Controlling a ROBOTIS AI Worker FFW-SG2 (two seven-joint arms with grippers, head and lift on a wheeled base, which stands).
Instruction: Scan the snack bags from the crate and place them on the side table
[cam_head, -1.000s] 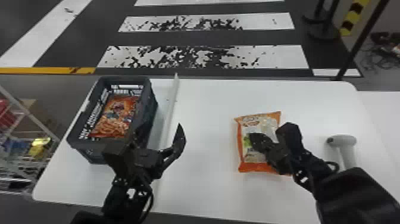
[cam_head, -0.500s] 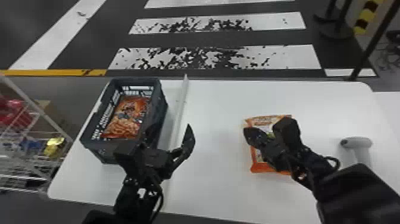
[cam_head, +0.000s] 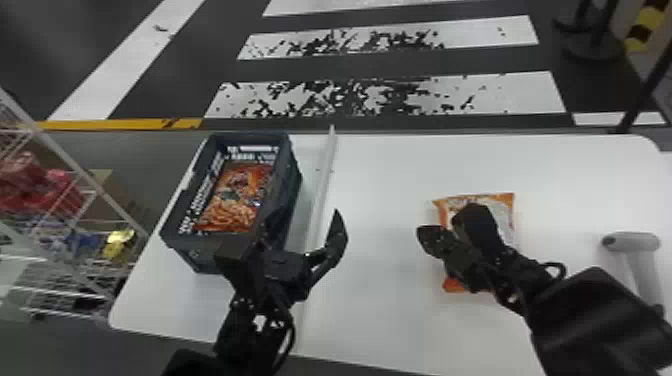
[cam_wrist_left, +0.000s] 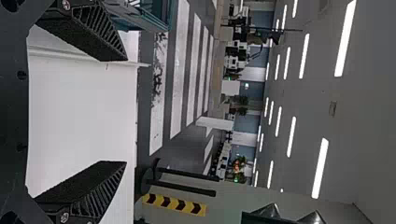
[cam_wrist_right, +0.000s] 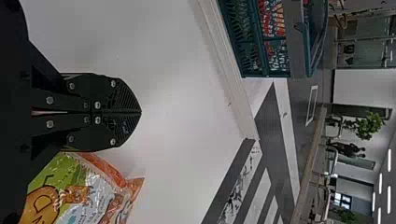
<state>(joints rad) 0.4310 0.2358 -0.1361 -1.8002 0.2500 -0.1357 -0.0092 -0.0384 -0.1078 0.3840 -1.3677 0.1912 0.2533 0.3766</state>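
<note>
Over the table's left part, my left gripper (cam_head: 285, 237) stands open beside the near right corner of the dark crate (cam_head: 292, 172); its fingers are wide apart around nothing in the left wrist view (cam_wrist_left: 126, 112). An orange snack bag (cam_head: 232, 205) lies inside the crate. Another orange and white snack bag (cam_head: 504, 215) lies on the white table (cam_head: 380, 200), partly hidden under my right arm. My right gripper (cam_head: 431, 241) is at that bag's left edge. In the right wrist view the right gripper (cam_wrist_right: 141, 112) is shut and empty, with the colourful bag (cam_wrist_right: 88, 196) beside it.
A white scanner (cam_head: 631, 242) stands at the right, close to my right forearm. A pale raised strip (cam_head: 322, 190) runs across the table just right of the crate. A wire rack (cam_head: 75, 210) with packets stands off the table's left side.
The head view has turned left, so crate, bag and scanner appear farther right. My right gripper has shifted left relative to the bag on the table. My left gripper stays open near the crate.
</note>
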